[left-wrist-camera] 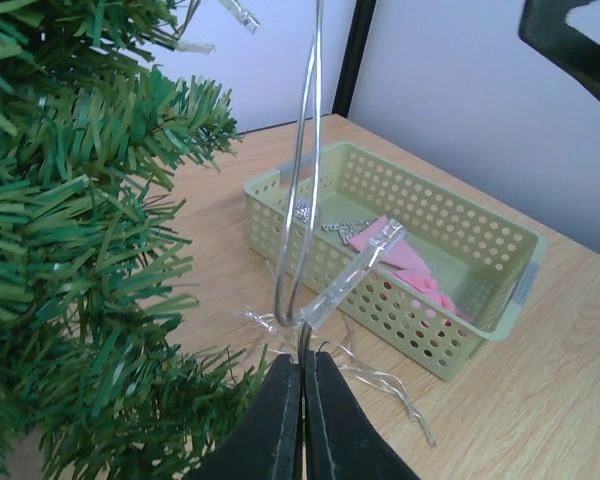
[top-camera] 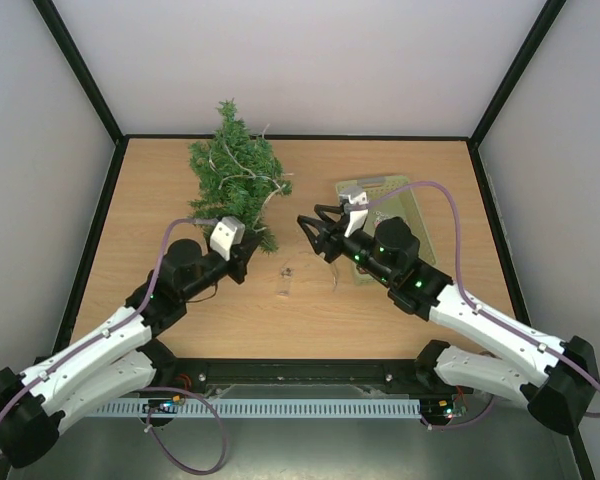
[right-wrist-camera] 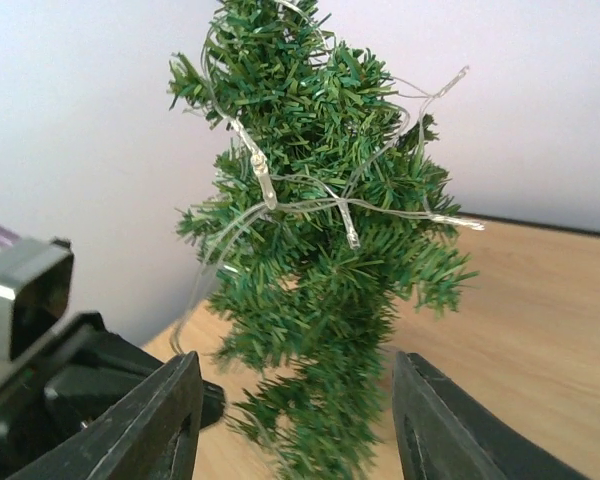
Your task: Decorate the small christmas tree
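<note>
The left gripper (left-wrist-camera: 302, 372) pinches the thin light string (left-wrist-camera: 358, 278) tight beside the small christmas tree (top-camera: 235, 175). The right gripper (right-wrist-camera: 295, 368) has its 2 jaws apart, gripping nothing.

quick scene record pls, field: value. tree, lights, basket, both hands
tree: small christmas tree, back left of table
lights: light string draped over the tree
left hand: shut on a loop of the light string, beside the tree
right hand: open, empty, facing the tree
basket: pale green basket, right side, holds pink item and silvery chain
</note>
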`<action>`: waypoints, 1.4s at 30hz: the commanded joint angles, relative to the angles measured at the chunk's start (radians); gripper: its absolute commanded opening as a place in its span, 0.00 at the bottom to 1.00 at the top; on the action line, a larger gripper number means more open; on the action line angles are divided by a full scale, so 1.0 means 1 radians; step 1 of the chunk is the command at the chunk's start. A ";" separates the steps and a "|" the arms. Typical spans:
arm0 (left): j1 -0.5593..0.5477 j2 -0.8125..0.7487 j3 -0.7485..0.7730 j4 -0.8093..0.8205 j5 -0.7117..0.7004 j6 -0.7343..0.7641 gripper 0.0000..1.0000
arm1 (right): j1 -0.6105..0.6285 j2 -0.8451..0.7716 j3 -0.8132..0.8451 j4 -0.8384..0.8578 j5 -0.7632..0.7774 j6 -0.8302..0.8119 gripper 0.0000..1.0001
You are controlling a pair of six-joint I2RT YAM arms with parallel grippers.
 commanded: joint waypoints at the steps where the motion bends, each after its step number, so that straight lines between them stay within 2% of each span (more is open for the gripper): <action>1: -0.001 -0.046 0.040 -0.109 -0.018 -0.080 0.03 | 0.004 -0.051 -0.040 -0.071 0.024 -0.217 0.52; 4: -0.001 -0.062 0.049 -0.161 -0.017 -0.108 0.02 | 0.004 -0.063 -0.039 -0.091 0.019 -0.261 0.52; 12: 0.000 -0.087 0.060 -0.278 -0.002 -0.113 0.02 | 0.004 -0.041 -0.049 -0.041 0.029 -0.243 0.51; 18: -0.001 -0.112 0.021 -0.236 0.086 -0.054 0.02 | 0.004 -0.022 -0.050 -0.023 0.023 -0.238 0.51; 24: -0.001 -0.054 0.031 -0.228 0.152 -0.017 0.02 | 0.005 -0.027 -0.050 -0.023 0.036 -0.229 0.51; 30: -0.001 0.013 0.058 -0.248 0.161 0.009 0.02 | 0.004 -0.033 -0.056 -0.023 0.051 -0.221 0.50; 42: 0.033 -0.023 0.098 -0.368 0.006 -0.102 0.02 | 0.004 -0.031 -0.054 -0.029 0.050 -0.223 0.50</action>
